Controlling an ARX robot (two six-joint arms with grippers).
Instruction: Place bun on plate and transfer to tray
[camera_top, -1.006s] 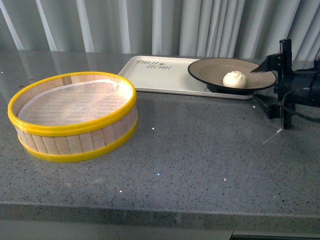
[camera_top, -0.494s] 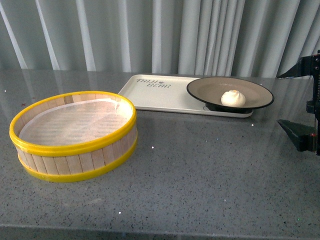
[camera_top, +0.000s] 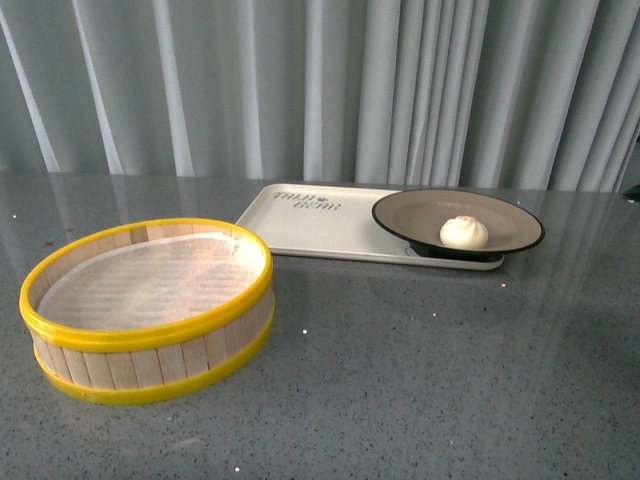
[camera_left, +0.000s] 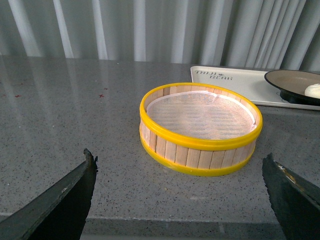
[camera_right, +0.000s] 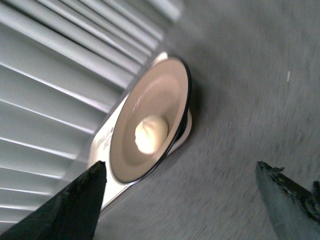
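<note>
The white bun (camera_top: 464, 232) lies on the beige plate with a black rim (camera_top: 415, 212). The plate rests on the right end of the cream tray (camera_top: 310, 222), overhanging its right edge. The right wrist view, blurred, shows the bun (camera_right: 150, 135), the plate (camera_right: 167, 87) and the tray (camera_right: 102, 142). My right gripper (camera_right: 180, 200) is open and empty, well back from the plate. My left gripper (camera_left: 180, 200) is open and empty over the table's near edge. Only a dark tip of my right gripper shows in the front view, at its right edge. The left wrist view shows the tray (camera_left: 235, 82) and the plate's edge (camera_left: 285, 80).
A yellow-rimmed wooden steamer basket (camera_top: 150, 305) with a white liner stands front left on the grey speckled table (camera_top: 420, 370); it also shows in the left wrist view (camera_left: 200, 127). Grey curtains hang behind the table.
My right gripper has pulled back to the right and almost left the front view. The plate with the bun stays on the tray. The front view's framing has shifted.
</note>
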